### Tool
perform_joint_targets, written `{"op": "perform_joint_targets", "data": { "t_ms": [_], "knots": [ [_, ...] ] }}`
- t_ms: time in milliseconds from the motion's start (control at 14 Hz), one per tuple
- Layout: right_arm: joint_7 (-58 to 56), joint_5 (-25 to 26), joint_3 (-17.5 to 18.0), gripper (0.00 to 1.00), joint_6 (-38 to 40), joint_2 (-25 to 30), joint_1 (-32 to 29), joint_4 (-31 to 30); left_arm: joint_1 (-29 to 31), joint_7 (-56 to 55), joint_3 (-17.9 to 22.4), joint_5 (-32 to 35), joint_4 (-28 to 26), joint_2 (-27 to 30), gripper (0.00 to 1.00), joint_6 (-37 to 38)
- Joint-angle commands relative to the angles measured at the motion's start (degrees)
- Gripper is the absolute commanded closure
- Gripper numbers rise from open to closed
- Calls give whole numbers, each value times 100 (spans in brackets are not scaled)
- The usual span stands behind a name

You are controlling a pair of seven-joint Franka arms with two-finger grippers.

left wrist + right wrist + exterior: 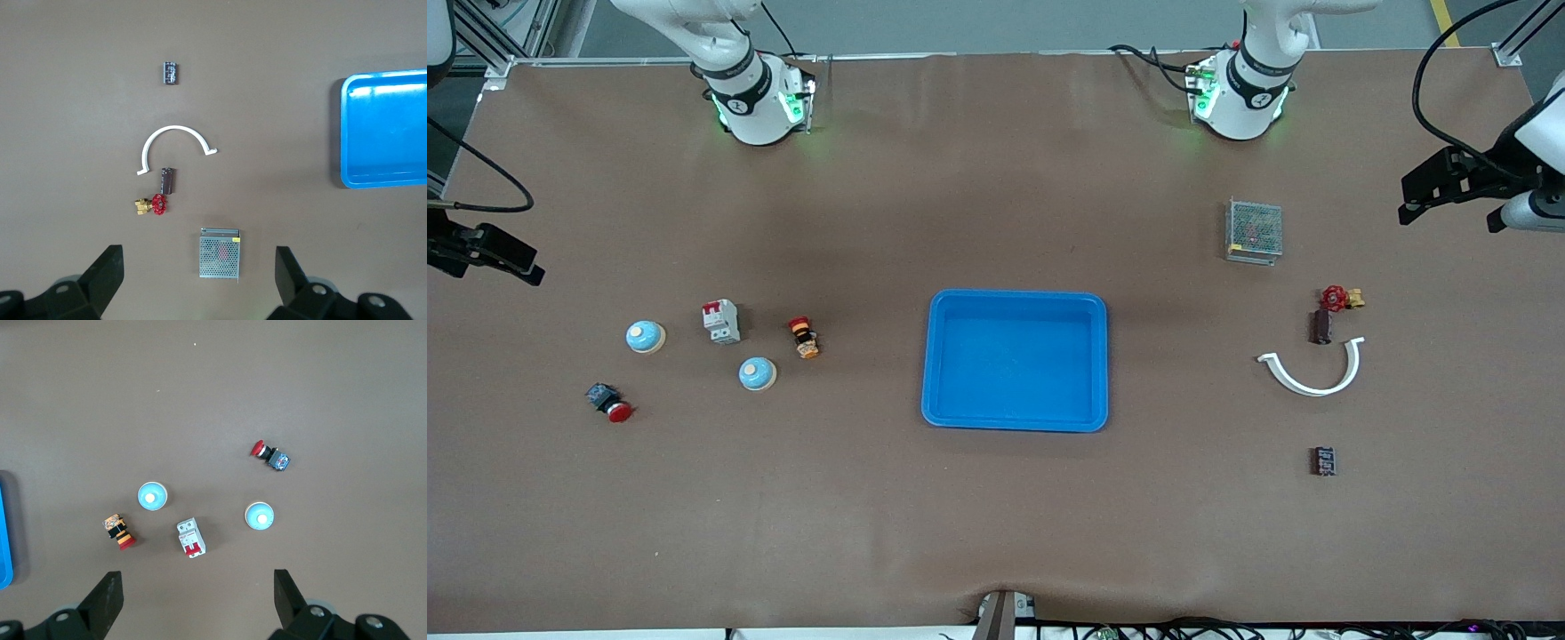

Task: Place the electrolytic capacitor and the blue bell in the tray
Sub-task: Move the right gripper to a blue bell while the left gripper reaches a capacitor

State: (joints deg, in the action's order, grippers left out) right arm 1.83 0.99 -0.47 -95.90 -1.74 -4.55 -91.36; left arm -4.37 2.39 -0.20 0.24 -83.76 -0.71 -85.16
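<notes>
The main risk is a wrong pick; two blue bells lie near the right arm's end, one (pixel 757 374) nearer the front camera and closer to the tray (pixel 1100 364), the other (pixel 645 337) further toward the table's end; both look the same, and the breaker (pixel 721 321) stands between them, so a careless descent could knock it. At the left arm's end the capacitor (pixel 1320 326) lies just beside the red valve (pixel 1339 299) and the white clamp (pixel 1314 374); fingers could catch a neighbour. The left gripper (pixel 199 280) is fully open and holds nothing; the right gripper (pixel 197 600) too; both hover high over the surface (pixel 996 533).
</notes>
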Motion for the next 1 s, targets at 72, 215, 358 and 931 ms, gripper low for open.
{"op": "perform_joint_targets", "data": {
  "t_ms": [72,215,358,931],
  "knots": [
    [-16,-2,3,0,80,-46,15,92,15,122,3,-77,176,-52,0,183],
    [-16,-2,3,0,71,-55,15,92,50,148,12,-95,185,-122,0,184],
    [-7,-11,3,0,71,-64,85,92,111,148,38,-103,255,-193,0,175],
    [125,-81,12,0,-472,-959,596,83,419,842,38,187,-952,-36,0,-585]
  ]
}}
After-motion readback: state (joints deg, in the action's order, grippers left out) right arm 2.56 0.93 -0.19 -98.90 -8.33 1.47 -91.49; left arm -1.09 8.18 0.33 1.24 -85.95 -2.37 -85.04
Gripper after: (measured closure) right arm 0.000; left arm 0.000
